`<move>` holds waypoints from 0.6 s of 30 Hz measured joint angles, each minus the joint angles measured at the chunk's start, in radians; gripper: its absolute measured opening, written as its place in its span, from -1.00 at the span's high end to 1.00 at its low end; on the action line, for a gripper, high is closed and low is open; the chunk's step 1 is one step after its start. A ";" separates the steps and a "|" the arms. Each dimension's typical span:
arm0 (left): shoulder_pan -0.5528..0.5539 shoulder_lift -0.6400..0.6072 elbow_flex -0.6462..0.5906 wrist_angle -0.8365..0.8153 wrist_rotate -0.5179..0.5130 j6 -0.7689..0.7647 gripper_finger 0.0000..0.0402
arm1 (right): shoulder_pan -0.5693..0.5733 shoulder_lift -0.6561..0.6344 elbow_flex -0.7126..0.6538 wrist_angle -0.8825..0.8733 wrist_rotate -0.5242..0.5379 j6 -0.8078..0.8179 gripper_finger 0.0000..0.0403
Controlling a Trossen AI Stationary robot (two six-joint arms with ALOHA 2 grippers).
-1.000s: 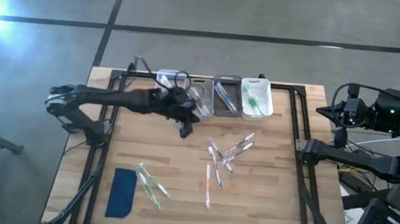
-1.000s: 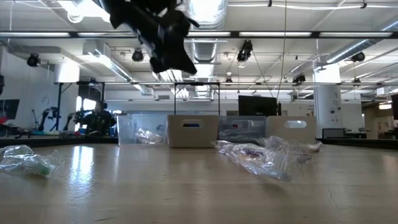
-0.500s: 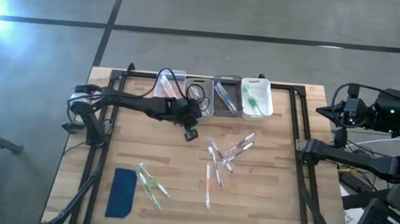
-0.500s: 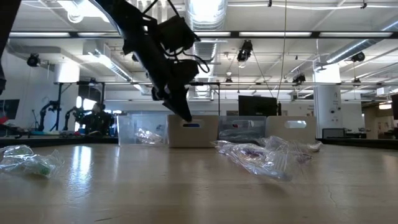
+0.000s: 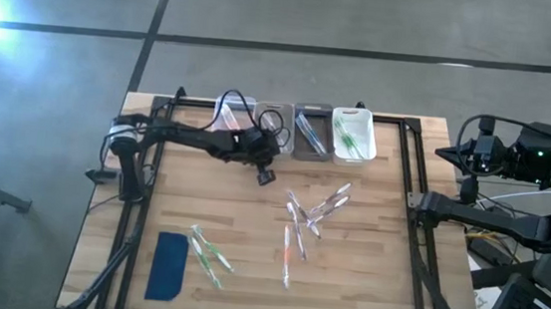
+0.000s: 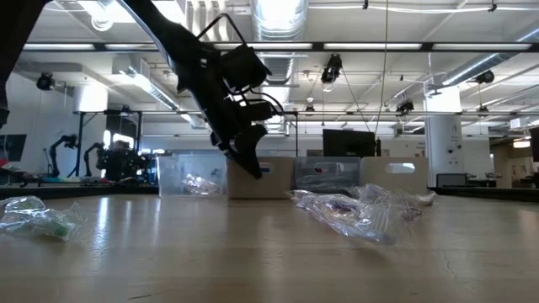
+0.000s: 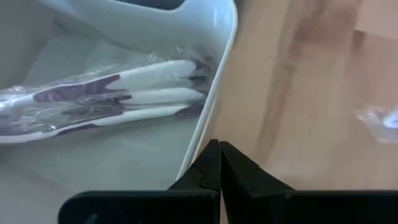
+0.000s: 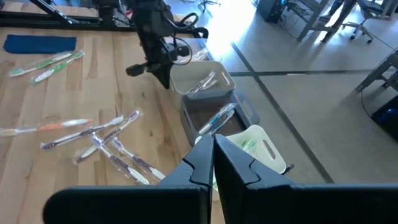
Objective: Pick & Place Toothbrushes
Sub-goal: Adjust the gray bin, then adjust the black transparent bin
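You look across a pale wooden table (image 5: 240,221) standing on a grey concrete floor (image 5: 367,22) crossed by dark seams. Behind it opens a wide workshop hall: white ceiling ducts (image 6: 278,17), hanging lamps (image 6: 334,69), a white column (image 6: 440,147), and a dark monitor (image 6: 347,143).

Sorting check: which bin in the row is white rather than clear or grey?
The rightmost bin, at the row's right end, holding green toothbrushes; its neighbours are grey or transparent.
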 joint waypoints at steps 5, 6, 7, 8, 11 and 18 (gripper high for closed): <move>0.019 -0.005 0.000 0.000 -0.050 0.019 1.00 | 0.000 0.000 0.000 0.000 0.000 -0.001 0.96; 0.020 -0.006 0.003 -0.001 -0.047 0.019 1.00 | 0.000 0.000 0.000 0.000 0.000 -0.001 0.96; 0.019 -0.006 0.009 0.002 -0.029 0.019 1.00 | 0.000 0.000 0.000 0.000 0.000 0.001 0.96; 0.020 -0.006 0.015 0.006 -0.001 0.019 1.00 | 0.000 0.000 0.000 0.000 0.000 0.001 0.96; 0.010 -0.007 0.044 -0.002 0.094 0.008 1.00 | 0.000 0.000 0.000 0.000 0.000 0.000 0.96; -0.059 -0.007 0.171 -0.060 0.181 0.042 1.00 | 0.000 0.000 0.000 0.000 0.000 0.000 0.96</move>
